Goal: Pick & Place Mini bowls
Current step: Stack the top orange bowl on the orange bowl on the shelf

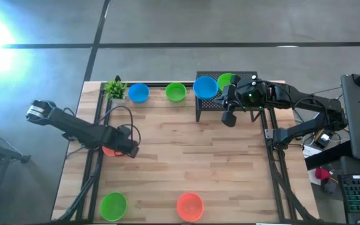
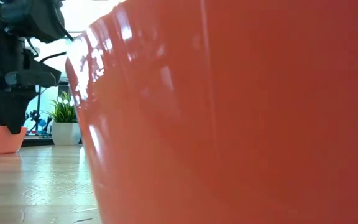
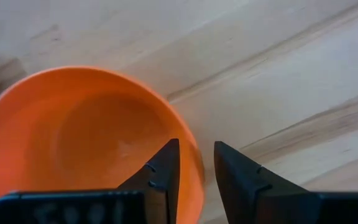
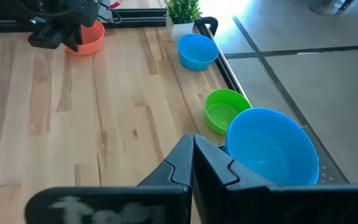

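left gripper (image 3: 196,177) narrowly straddles orange bowl (image 3: 73,137) rim; right gripper (image 4: 193,163) waits by blue bowl (image 4: 272,146).

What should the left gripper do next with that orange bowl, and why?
Probably close the left gripper. In the left wrist view its fingers straddle the rim of the orange bowl, one finger inside and one outside, with a gap still showing between them. Closing would pinch the rim before lifting. The right gripper waits by the blue bowl.
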Robot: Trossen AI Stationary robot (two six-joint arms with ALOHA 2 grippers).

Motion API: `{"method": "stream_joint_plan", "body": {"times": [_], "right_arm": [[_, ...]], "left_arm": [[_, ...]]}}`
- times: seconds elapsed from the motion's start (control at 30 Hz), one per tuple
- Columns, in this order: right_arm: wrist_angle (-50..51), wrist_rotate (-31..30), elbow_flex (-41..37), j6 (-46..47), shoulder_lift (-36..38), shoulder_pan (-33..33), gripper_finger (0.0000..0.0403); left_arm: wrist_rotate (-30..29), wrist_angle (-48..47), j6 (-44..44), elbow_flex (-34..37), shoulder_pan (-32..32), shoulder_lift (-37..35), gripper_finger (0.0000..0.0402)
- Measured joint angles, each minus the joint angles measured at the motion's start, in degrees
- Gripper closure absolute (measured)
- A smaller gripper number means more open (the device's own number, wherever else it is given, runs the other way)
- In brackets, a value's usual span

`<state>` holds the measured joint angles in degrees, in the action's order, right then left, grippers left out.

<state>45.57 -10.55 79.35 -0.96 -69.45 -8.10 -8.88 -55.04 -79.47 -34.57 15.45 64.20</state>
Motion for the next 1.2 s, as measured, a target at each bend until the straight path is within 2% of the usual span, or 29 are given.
{"method": "stream_joint_plan", "body": {"times": [0.33,0.4,0.53,0.63,0.93,1.2], "right_arm": [[0.0,0.0,0.0,0.6,0.0,0.0,0.0394],[0.0,0.0,0.0,0.6,0.0,0.0,0.0394],[0.0,0.0,0.0,0.6,0.0,0.0,0.0394],[0.0,0.0,0.0,0.6,0.0,0.0,0.0394],[0.0,0.0,0.0,1.3,0.0,0.0,0.0394],[0.0,0.0,0.0,1.4,0.0,0.0,0.0394]], "left_arm": [[2.1,10.9,1.3,6.7,0.0,0.0,0.0312],[2.4,10.7,1.7,6.8,0.0,0.0,0.0325],[2.3,10.4,4.2,6.3,0.0,0.0,0.0383],[2.2,10.2,5.5,5.4,0.0,0.0,0.0394],[-0.6,11.1,14.6,-3.4,0.0,1.3,0.0400],[-3.2,11.0,32.0,-16.7,-1.4,13.1,0.0401]]}}
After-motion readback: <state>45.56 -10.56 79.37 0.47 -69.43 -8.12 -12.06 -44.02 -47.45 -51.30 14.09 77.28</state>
